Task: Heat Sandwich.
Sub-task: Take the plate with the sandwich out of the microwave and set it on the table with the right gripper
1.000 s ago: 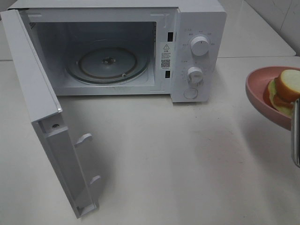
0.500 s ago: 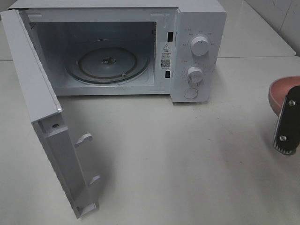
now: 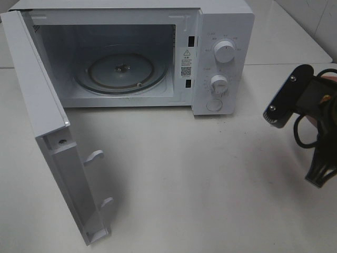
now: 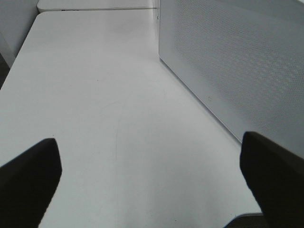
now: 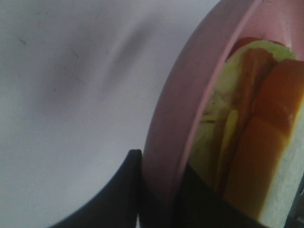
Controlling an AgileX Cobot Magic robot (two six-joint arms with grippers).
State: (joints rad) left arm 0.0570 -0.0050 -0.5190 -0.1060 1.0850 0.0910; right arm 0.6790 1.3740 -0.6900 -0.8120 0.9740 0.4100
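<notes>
Your right arm has swung further into the overhead view, and its body now covers the plate that showed at the right edge a moment ago. Your right gripper (image 5: 159, 199) pinches the rim of the pink plate (image 5: 173, 109), with the sandwich (image 5: 247, 142) lying on it. Your left gripper (image 4: 152, 175) hangs spread wide over the table (image 4: 95, 95), beside the microwave (image 3: 158, 52), whose door stands open.
</notes>
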